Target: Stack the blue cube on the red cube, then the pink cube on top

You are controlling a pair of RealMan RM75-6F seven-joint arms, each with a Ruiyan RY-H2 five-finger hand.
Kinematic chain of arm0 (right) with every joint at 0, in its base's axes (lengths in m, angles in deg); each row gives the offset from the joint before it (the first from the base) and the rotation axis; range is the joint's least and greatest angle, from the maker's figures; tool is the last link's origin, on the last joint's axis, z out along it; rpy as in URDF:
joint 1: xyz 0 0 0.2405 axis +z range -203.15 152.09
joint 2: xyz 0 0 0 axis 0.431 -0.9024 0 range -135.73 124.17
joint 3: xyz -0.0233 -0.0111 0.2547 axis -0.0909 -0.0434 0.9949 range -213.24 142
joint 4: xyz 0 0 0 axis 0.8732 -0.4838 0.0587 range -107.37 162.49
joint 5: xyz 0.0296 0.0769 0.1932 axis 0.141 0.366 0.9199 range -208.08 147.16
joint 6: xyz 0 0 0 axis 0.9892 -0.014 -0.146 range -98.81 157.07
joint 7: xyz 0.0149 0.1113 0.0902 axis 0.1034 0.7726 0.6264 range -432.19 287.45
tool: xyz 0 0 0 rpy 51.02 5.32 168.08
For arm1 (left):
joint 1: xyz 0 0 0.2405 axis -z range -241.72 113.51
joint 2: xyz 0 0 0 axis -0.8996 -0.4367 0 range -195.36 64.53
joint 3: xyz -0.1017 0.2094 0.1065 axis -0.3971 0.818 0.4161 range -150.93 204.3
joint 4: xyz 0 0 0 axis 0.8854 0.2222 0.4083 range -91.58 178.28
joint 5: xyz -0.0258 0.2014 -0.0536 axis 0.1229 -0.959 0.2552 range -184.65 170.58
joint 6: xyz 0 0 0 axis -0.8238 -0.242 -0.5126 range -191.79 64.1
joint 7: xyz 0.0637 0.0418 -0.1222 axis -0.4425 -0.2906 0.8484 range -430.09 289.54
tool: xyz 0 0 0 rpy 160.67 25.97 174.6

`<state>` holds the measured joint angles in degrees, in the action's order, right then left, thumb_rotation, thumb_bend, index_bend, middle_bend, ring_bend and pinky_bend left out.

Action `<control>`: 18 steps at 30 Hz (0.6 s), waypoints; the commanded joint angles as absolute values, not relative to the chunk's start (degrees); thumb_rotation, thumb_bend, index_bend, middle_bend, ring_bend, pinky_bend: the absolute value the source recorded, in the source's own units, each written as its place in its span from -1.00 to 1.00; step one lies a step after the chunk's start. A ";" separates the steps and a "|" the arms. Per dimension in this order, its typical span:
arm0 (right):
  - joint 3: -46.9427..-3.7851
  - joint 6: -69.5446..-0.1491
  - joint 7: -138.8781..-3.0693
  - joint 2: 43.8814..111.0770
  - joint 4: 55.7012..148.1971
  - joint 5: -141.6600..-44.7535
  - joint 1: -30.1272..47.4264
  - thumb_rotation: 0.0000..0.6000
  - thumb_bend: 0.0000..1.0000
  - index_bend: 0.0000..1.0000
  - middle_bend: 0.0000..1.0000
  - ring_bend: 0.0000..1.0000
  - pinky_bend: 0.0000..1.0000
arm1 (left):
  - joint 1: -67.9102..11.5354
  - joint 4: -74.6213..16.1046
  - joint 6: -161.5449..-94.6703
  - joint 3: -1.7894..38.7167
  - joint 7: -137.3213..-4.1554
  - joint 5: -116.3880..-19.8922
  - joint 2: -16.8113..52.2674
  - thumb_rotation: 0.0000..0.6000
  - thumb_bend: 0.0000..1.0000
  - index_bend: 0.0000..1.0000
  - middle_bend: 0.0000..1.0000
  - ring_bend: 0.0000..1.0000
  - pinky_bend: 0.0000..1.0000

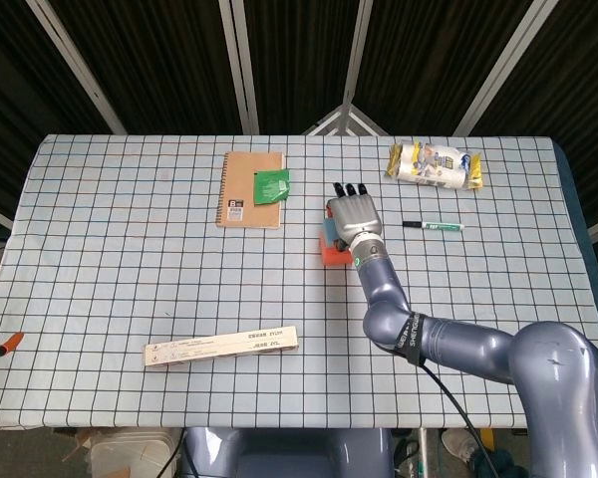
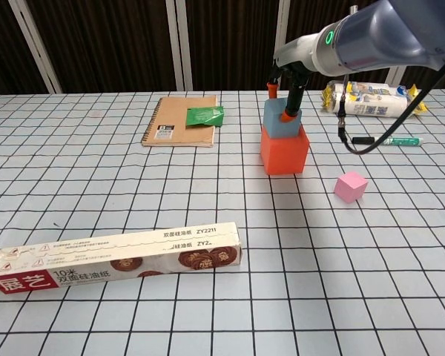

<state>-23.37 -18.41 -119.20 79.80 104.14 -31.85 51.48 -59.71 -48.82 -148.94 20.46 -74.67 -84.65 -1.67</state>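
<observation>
The red cube (image 2: 284, 152) stands mid-table with the blue cube (image 2: 276, 122) resting on top of it. My right hand (image 2: 285, 93) comes down over the blue cube and grips it, one orange-tipped finger across its front face and another behind it. In the head view the right hand (image 1: 354, 214) covers most of the stack; only an edge of the blue cube (image 1: 326, 231) and part of the red cube (image 1: 331, 252) show. The pink cube (image 2: 350, 187) lies alone on the cloth, nearer me and right of the stack; my forearm hides it in the head view. My left hand shows only at the left edge of the head view.
A spiral notebook (image 2: 179, 120) with a green packet (image 2: 206, 115) on it lies left of the stack. A marker (image 2: 397, 140) and a snack bag (image 2: 371, 99) are to the far right. A long paper box (image 2: 115, 258) lies near the front left.
</observation>
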 commanded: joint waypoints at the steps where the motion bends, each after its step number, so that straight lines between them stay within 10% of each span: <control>1: -23.30 -18.54 -119.21 79.74 104.26 -31.90 51.46 1.00 -0.31 -0.19 -1.00 -0.92 -1.00 | -59.70 -48.81 -148.92 20.47 -74.67 -84.67 -1.67 1.00 -0.77 -0.94 -1.00 -1.00 -1.00; 18: -22.79 -19.97 -119.80 79.09 105.68 -31.62 51.31 1.00 -0.31 -0.05 -1.00 -0.92 -1.00 | -59.69 -48.90 -148.91 20.51 -74.78 -84.74 -1.65 1.00 -0.77 -0.93 -1.00 -1.00 -1.00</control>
